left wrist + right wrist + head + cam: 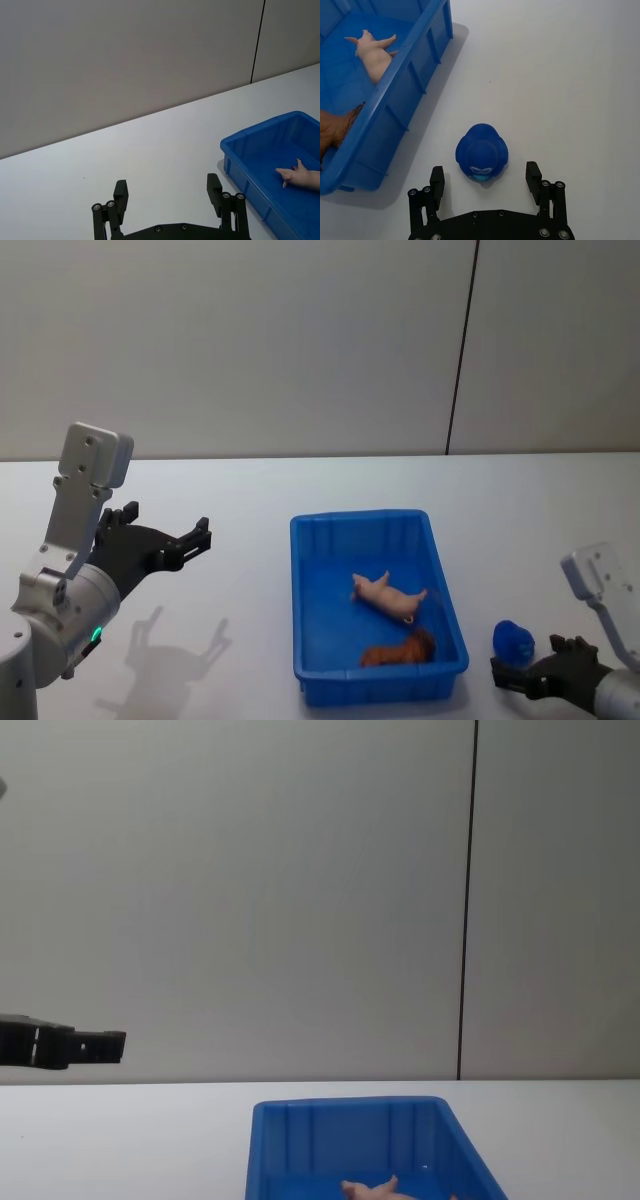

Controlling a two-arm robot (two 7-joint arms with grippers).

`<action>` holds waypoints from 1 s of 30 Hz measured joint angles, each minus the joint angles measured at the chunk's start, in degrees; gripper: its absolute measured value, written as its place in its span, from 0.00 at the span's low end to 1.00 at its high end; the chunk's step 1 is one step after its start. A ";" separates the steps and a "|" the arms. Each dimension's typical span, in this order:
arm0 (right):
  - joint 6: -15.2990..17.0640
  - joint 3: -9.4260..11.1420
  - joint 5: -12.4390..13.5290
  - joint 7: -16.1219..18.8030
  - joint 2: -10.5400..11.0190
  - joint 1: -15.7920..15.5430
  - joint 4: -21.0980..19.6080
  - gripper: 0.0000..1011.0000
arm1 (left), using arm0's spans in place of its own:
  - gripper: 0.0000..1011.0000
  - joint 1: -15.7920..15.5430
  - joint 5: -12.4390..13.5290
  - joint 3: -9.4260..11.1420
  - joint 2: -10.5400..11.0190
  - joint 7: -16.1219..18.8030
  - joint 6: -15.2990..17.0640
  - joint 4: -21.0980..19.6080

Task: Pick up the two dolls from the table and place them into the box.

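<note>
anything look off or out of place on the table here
One thing: a small blue toy sits on the table outside the box, on its right, just ahead of the open right gripper. Both dolls, the pink doll and the brown doll, lie in the box. The open left gripper hovers, empty.

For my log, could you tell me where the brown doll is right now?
The brown doll lies inside the box, at its near right corner in the head view, just nearer than the pink doll.
</note>
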 joint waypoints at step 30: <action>-0.91 -1.72 -3.17 3.00 -3.74 6.28 7.75 0.80 | 0.99 0.00 0.00 0.00 0.00 0.00 0.00 0.00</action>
